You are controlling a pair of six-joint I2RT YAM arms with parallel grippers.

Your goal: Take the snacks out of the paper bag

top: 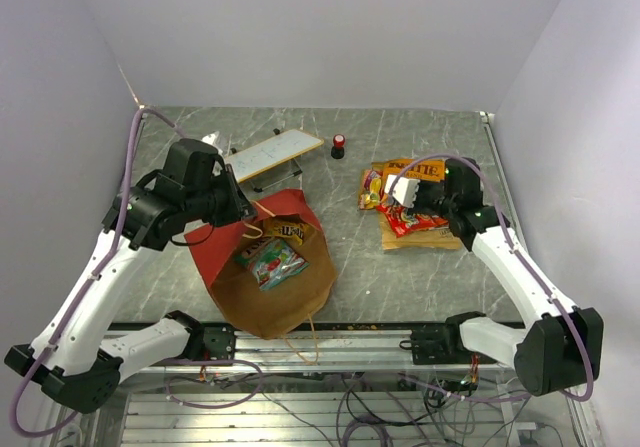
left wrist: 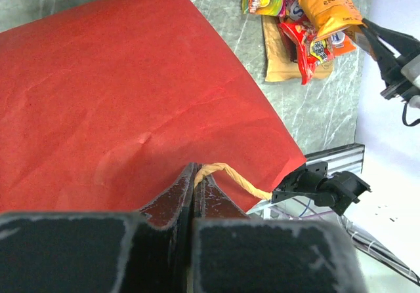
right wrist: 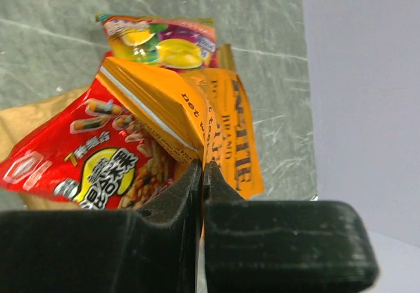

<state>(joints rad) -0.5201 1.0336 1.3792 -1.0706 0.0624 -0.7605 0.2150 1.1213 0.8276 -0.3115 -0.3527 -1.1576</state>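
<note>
The paper bag (top: 225,257) lies on the table at centre left, red outside, its brown mouth open toward the near edge. Inside it show a multicolour packet (top: 270,262) and a yellow packet (top: 287,231). My left gripper (top: 243,214) is shut on the bag's tan twisted handle (left wrist: 239,178), holding the rim up; the bag's red side (left wrist: 131,96) fills the left wrist view. My right gripper (top: 405,190) is shut on the edge of an orange packet (right wrist: 190,109) over the pile of snacks (top: 410,217) at right. A red packet (right wrist: 85,162) and a multicolour packet (right wrist: 161,40) lie under it.
A flat white board (top: 270,154) lies at the back left. A small red-and-black cylinder (top: 339,146) stands at the back centre. The metal rail (top: 360,342) runs along the near edge. The walls close in on three sides.
</note>
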